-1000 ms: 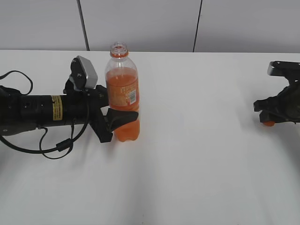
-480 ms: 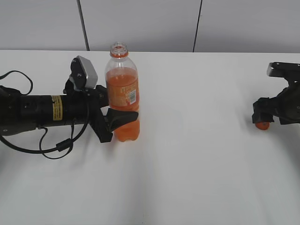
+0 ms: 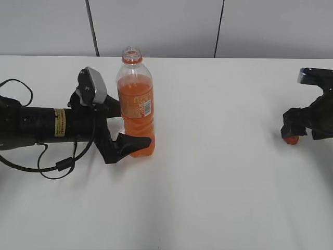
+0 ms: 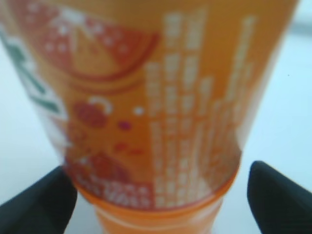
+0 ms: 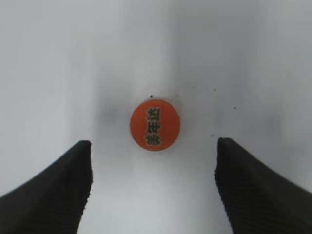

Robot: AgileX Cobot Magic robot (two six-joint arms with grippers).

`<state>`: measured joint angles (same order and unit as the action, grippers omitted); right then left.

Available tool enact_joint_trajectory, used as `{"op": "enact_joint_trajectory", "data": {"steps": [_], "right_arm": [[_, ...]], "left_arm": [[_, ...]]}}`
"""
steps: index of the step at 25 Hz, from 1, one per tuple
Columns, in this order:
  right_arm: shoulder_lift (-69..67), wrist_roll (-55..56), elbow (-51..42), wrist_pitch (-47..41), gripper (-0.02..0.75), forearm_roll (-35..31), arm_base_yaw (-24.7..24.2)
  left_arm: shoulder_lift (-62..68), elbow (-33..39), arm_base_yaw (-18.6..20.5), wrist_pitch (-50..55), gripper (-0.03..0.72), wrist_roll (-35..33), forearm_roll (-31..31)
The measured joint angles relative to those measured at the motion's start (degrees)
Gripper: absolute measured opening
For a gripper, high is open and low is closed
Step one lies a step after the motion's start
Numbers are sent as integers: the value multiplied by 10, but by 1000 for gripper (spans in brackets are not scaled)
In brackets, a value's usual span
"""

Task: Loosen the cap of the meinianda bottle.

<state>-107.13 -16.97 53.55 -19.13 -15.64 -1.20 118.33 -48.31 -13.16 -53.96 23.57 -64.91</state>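
Left claw [image 3: 136,140], about midway between the front and back of the surface [image 3: 208,208], left of centre: fingers spread at the ribbed lower body of the meinianda bottle [image 3: 137,109]. In the left wrist view a narrow gap shows between each fingertip and the bottle wall, so the bottle stands upright on its own, left of centre, its neck open and capless.

Right claw [image 5: 153,180], near the right edge: fingers wide apart and holding nothing. The cap [image 5: 155,125] lies flat on the surface between and just beyond the fingertips, printed top upward; in the exterior view it appears as a small orange spot [image 3: 290,139] beneath the claw, well apart from the bottle.

Judgement: the cap is already off, so the loosening appears complete and the step in hand is release. Good practice is to draw each claw back along its own axis with fingers kept apart, so that neither bottle nor cap is nudged.

Far edge: a plain panelled wall [image 3: 156,26].
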Motion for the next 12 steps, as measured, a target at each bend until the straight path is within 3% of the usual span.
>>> {"op": "enact_joint_trajectory", "data": {"steps": [5,12], "right_arm": [[39,-1,0,-3,588,-1,0],[77,-2,-1,-8,588,-1,0]], "left_arm": [[-16,0,26,2,624,0,-32],[-41,0,58,2,592,31,-128]]}}
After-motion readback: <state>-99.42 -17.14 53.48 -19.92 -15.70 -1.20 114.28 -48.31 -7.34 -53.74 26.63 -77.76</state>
